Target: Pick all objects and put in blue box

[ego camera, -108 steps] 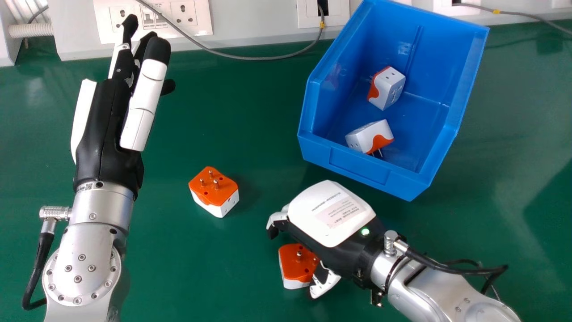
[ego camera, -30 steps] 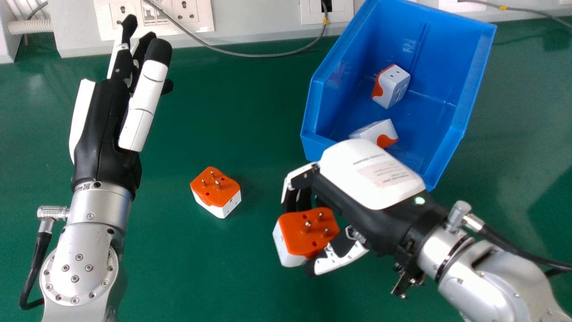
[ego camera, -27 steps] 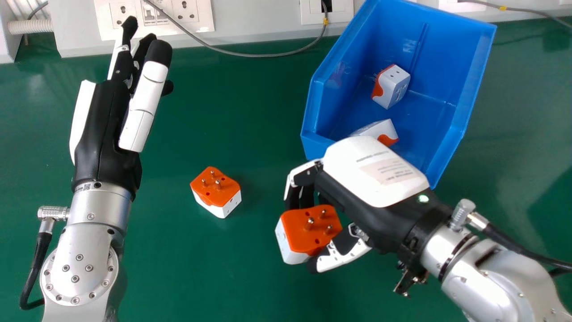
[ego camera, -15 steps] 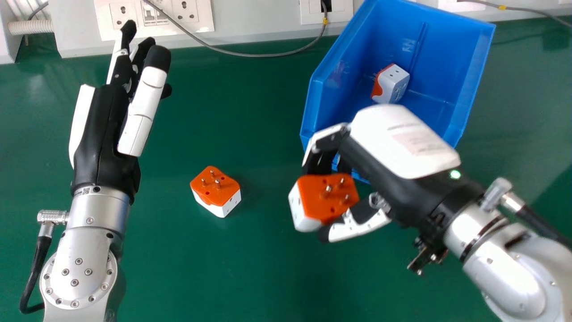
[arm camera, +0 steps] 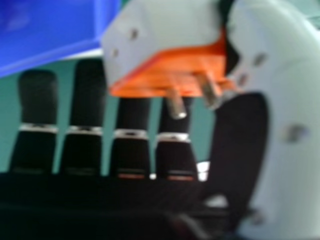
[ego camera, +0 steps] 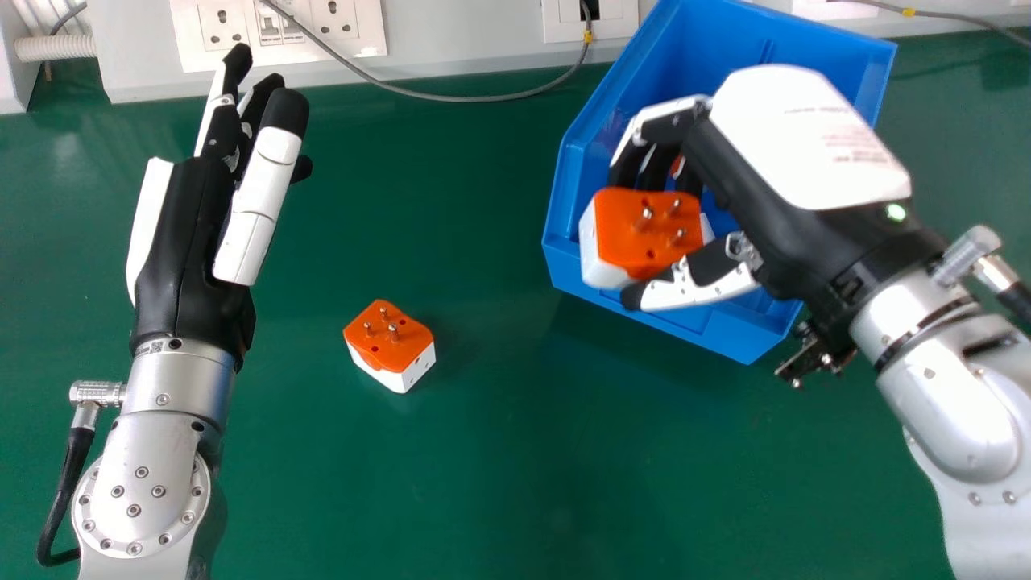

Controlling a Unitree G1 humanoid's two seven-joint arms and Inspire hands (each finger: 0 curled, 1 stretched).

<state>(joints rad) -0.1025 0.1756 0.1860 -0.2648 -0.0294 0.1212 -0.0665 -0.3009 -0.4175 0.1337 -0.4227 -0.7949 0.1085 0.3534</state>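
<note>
Moving held adapter (ego camera: pixel 648 229) over blue box (ego camera: pixel 725 334)

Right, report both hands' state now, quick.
Left hand: open, fingers extended, holding nothing.
Right hand: closed on an orange-and-white plug adapter, gripped between fingers and thumb, pins showing.

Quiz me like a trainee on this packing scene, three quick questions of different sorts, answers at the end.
1. Which of the robot's hands grips a plug adapter?
2. True or false: the tabletop adapter has its pins pointing up.
3. Fill in the blank: in the head view, that second adapter lies between the left hand and the ____ box.

Key: 1. right hand; 2. true; 3. blue.
</note>
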